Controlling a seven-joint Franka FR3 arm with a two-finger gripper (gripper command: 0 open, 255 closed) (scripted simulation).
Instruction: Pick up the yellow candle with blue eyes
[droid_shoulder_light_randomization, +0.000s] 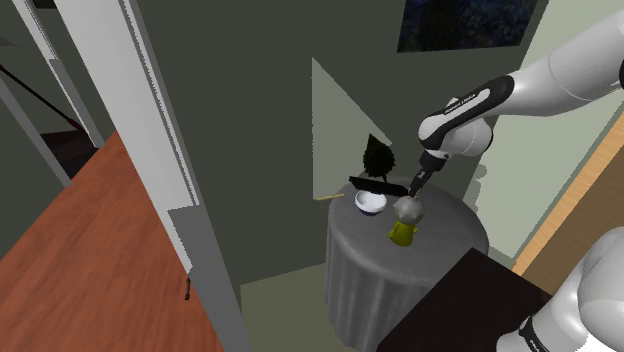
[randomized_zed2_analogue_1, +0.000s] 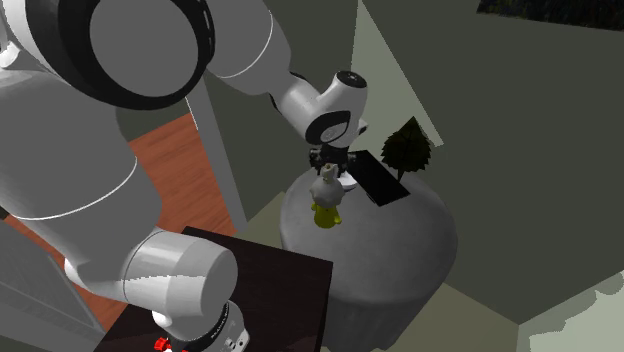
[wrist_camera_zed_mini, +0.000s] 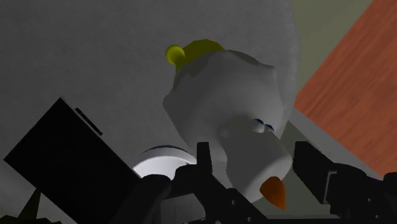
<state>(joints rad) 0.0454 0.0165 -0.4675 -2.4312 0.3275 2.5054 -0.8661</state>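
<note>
The candle (wrist_camera_zed_mini: 222, 108), shaped like a duck with a whitish body, a yellow foot, an orange beak (wrist_camera_zed_mini: 275, 191) and small blue eyes, stood on the grey-draped round tabletop (droid_shoulder_light_randomization: 450, 225) just beside the white bowl (droid_shoulder_light_randomization: 370, 203), on the bowl's side away from the flat black slab (randomized_zed2_analogue_1: 375, 180) and the little dark tree (randomized_zed2_analogue_1: 408, 148). It looked to be resting on the tabletop, not lifted. The jaws hung directly above it and stood apart, one on each side of the duck's head. They were close to it, but a sliver of gap showed on the side toward the bowl, so they seemed to hold nothing yet. The candle's long axis ran straight up, with the yellow foot down and the head toward the jaws. The beak pointed out to the side, not at the bowl. Judged as wax, it was probably light and stiff, but smooth and rounded enough to slip. A hard squeeze might mark it, and the thin beak looked the easiest part to chip. The best hold was likely across the two cheeks of the head or just under it at the neck, clear of the beak, with the jaws closing squarely so the rounded surface did not squirt upward or tip toward the bowl.
</note>
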